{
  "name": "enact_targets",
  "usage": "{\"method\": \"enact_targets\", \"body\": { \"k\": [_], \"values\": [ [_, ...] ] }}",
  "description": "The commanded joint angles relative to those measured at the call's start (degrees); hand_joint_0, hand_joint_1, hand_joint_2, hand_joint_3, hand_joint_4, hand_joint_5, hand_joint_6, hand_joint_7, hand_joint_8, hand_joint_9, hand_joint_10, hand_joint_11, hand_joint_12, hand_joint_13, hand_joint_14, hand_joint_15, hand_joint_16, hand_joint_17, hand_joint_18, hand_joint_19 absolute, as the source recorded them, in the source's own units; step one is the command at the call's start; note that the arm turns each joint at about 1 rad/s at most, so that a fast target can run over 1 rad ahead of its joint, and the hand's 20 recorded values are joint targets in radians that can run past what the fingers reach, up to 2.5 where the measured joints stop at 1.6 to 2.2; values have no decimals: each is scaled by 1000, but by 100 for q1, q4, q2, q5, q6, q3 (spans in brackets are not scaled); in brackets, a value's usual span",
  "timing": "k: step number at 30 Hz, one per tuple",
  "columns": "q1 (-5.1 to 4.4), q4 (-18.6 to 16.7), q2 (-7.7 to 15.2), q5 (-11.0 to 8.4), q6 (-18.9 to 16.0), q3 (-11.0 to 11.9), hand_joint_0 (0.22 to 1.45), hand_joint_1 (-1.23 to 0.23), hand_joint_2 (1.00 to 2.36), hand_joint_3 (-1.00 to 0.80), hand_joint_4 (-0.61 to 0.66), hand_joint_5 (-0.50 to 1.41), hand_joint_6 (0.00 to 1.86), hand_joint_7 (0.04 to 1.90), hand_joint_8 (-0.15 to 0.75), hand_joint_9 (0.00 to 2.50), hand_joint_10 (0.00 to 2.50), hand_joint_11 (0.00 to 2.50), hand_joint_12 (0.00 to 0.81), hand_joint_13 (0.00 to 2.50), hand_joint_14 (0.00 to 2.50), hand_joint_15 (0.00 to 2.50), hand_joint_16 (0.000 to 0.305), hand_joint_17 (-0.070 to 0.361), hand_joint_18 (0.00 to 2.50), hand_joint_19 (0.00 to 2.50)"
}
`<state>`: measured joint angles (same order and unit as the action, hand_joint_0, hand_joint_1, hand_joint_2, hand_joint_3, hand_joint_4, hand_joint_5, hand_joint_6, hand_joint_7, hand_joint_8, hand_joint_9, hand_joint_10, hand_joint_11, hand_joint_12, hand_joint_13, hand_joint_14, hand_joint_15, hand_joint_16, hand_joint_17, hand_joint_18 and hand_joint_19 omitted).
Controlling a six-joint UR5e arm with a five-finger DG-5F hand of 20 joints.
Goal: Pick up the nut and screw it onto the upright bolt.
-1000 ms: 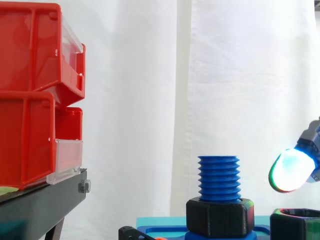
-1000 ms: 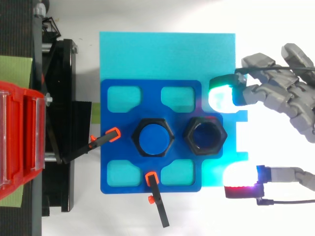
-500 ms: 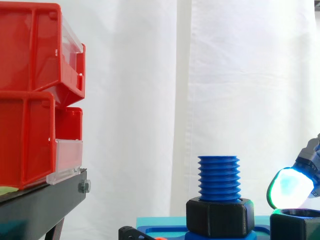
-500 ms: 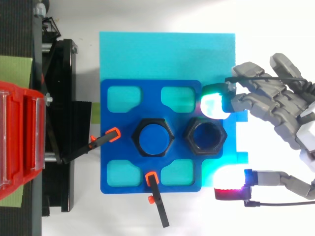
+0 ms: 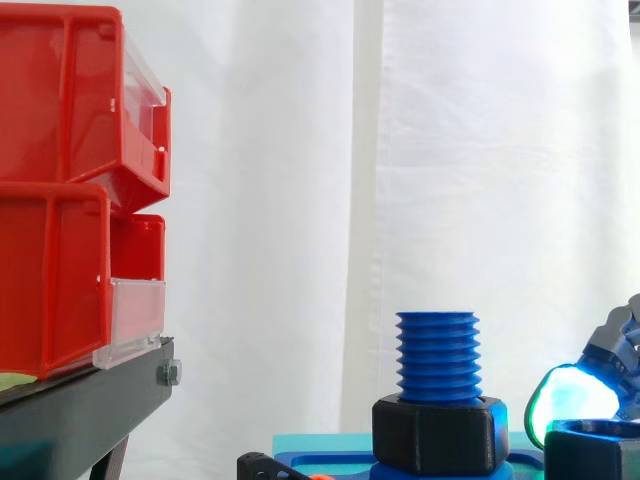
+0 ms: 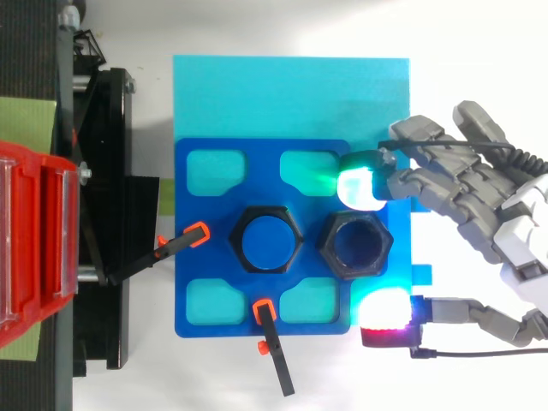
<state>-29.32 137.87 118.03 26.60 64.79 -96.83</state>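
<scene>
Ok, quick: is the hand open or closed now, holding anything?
Hand: open, holding nothing; fingertips sit either side of the loose nut.

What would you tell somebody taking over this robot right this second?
Robot hand: open, its pads on either side of the loose nut, not gripping it.
Things: bolt upright on the blue plate, a second nut around its base; the loose nut sits beside it on the plate.
Done: nothing lifted yet.
Left: grip the loose nut, lift it, screw it onto the bolt.
</scene>
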Motion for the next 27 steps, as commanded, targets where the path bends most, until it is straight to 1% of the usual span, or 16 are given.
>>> {"method": "enact_targets", "body": {
  "k": [1, 6, 12, 14, 17, 19, 27],
  "values": [
    [6, -59, 9, 38, 42, -3, 397, -766, 1000, -500, 171, -276, 502, 703, 271, 218, 0, 0, 346, 191, 0, 0, 40, 90, 0, 0],
    [23, -76, 1, 73, 121, -3, 402, -757, 1000, -500, 198, -259, 502, 773, 276, 265, 0, 0, 342, 232, 0, 0, 39, 88, 0, 0],
    [50, -120, 1, 152, 165, 6, 446, -735, 1000, -500, 231, -234, 503, 903, 268, 346, 0, 0, 315, 307, 0, 0, 34, 76, 10, 0],
    [58, -94, 1, 161, 174, 41, 469, -734, 1000, -500, 239, -224, 503, 970, 263, 386, 0, 0, 301, 338, 0, 0, 31, 70, 38, 0],
    [67, -41, 1, 170, 174, 59, 491, -728, 1000, -500, 246, -215, 503, 1022, 260, 408, 0, 0, 292, 361, 0, 0, 28, 64, 64, 0],
    [76, -32, 1, 178, 174, 59, 496, -734, 1000, -500, 248, -212, 503, 1043, 260, 420, 0, 0, 290, 385, 0, 0, 27, 62, 81, 0],
    [137, 3, 1, 319, 165, 59, 515, -739, 1000, -500, 246, -202, 502, 1071, 258, 446, 0, 0, 282, 417, 0, 0, 25, 56, 115, 0]
  ]
}}
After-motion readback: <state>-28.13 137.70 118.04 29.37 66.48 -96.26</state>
